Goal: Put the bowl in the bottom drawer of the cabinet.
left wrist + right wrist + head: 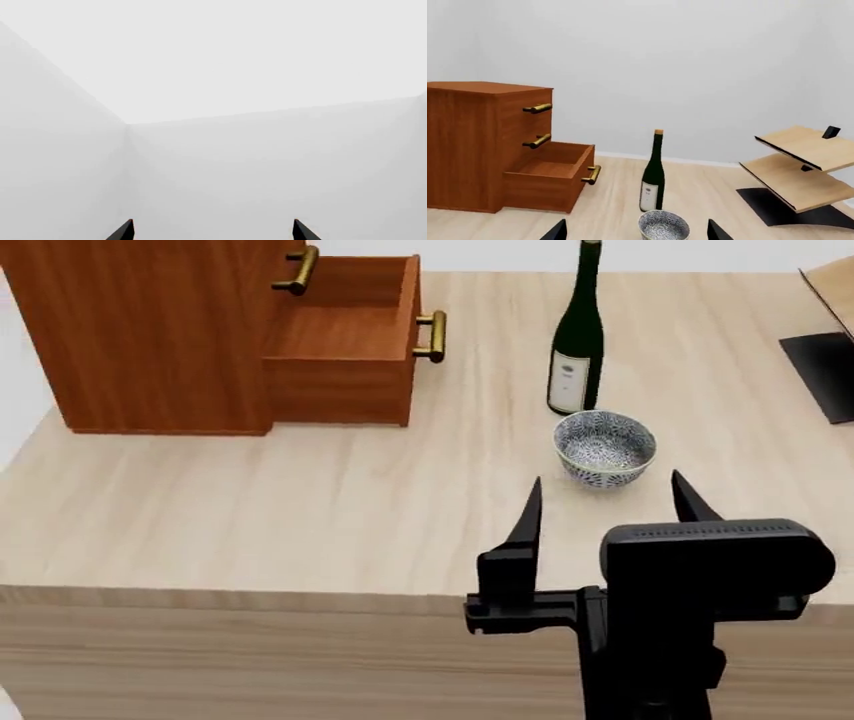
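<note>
Item: small round ceramic bowl [605,447], white with a dense blue-grey pattern inside and out and a pale rim. It is set upright on the pale wood-grain bench [267,510], just in front of the wine bottle. Nothing is seen inside it. It is not held.

Item: boxy reddish-brown wooden cabinet [147,330] with three stacked drawers, each fitted with a brass bar handle. It is stood on the bench, well apart from the bowl.

Item: bottom drawer [350,345], a shallow reddish-brown wooden box with a brass handle on its flat front. It is pulled out; the visible part of its interior holds nothing. The two upper drawers are shut.

Item: dark green glass wine bottle [578,335] with a white label, upright, between the drawer and the rack.

Item: pale wooden rack [800,170] with two slanted shelves on a black base, at the bench's far right. No contents are seen on the shelves.

Item: right tool [607,502], black, fingers spread apart, raised on the near side of the bowl and lined up with it; nothing is gripped.

Item: left tool [212,231], only two black fingertips shown, set wide apart, faced toward bare white walls.
</note>
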Motion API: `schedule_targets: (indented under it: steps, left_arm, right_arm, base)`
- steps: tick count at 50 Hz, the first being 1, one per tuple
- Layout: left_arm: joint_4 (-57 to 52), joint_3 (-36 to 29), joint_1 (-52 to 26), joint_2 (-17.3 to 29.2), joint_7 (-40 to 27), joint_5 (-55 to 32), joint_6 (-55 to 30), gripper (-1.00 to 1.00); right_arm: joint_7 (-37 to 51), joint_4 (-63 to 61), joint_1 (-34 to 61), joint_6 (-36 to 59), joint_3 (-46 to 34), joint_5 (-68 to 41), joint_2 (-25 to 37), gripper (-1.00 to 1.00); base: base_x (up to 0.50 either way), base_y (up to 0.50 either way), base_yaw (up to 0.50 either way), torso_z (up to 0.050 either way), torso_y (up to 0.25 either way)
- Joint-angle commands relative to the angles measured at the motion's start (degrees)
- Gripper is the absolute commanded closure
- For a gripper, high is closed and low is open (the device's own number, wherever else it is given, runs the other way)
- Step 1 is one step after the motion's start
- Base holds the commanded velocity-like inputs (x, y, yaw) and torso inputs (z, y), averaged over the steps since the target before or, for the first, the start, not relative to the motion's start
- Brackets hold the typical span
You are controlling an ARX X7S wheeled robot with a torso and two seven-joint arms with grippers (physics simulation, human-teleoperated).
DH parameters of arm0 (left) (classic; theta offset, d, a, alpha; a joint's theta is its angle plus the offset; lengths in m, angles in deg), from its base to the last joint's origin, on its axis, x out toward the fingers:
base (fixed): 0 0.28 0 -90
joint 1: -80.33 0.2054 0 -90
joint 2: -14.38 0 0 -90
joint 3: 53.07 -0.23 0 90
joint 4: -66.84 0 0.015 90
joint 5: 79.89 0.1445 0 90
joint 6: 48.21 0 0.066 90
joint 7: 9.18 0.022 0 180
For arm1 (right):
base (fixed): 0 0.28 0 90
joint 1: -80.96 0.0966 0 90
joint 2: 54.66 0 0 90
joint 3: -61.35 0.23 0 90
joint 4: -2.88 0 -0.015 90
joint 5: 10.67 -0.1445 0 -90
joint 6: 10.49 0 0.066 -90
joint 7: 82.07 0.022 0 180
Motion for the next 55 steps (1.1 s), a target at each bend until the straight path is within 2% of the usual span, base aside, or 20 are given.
schedule_targets:
  steps: [1,28,45,55]
  left_arm:
    - [-0.1,-0.8,-1.0,0.7,-1.3,-1.1,0.0,-1.0]
    - [0.5,-3.0,-0.8,1.8,-2.5,-0.8,2.0,-1.0]
    - [0.3,-3.2,-0.9,2.6,-3.5,-2.0,2.7,-1.0]
    - [0.2,-3.5,-0.9,3.1,-4.3,-2.5,3.1,-1.0]
  right_arm:
    - [-0.1,0.1,-0.1,-0.4,0.0,-0.5,0.2,-1.0]
    - [0.0,1.1,-1.3,-2.3,0.1,-1.4,0.5,-1.0]
    - [0.9,0.0,-2.1,-2.3,1.2,-2.5,0.5,-1.0]
    - [0.9,0.3,-2.2,-2.7,0.9,-2.7,0.7,-1.0]
  base:
    - [0.0,0.39,0.0,0.0,0.0]
    - [0.0,0.39,0.0,0.0,0.0]
    - [0.0,0.0,0.0,0.0,0.0]
    - [0.31,0.0,0.0,0.0,0.0]
